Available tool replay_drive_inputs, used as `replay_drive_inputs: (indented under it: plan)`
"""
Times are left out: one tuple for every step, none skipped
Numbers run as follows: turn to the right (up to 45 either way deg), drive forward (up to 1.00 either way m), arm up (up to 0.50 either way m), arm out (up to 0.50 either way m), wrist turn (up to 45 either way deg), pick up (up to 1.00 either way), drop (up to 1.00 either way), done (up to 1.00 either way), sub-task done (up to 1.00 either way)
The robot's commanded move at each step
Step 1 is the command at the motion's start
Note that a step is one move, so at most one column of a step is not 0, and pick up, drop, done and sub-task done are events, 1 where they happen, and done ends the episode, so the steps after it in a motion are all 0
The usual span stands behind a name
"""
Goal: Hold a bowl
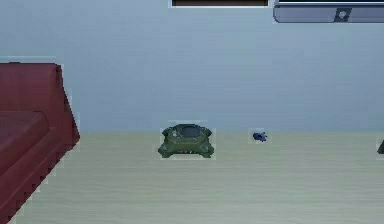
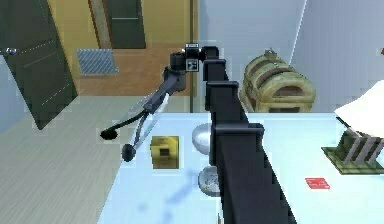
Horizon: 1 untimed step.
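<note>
A grey rounded thing [image 2: 204,138] stands on the pale tabletop [image 2: 150,195], half hidden behind the dark arm bar; I cannot tell whether it is a bowl. A flat grey disc [image 2: 211,180] lies just in front of it. The arm runs up from the bottom edge to two white marker squares. From there my gripper [image 2: 120,141] slants down to the left, its thin fingers [image 2: 129,152] ending near the table's left edge. Only bare tabletop and floor lie behind the tips, so it holds nothing. A yellow box [image 2: 165,150] sits between the fingers and the grey thing.
On the table's right lie a small red patch [image 2: 318,182] and a striped block [image 2: 360,146]. A brown slatted chest [image 2: 271,80] stands beyond the table, a dark door [image 2: 40,70] at the left. Ahead are a red sofa [image 1: 30,125], a low green object [image 1: 186,140] and a small blue thing [image 1: 260,136].
</note>
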Motion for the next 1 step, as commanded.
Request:
replay_drive_inputs:
  plan:
    - [0.0, 0.00, 0.00, 0.00, 45.0, 0.00, 0.00, 0.00, 0.00]
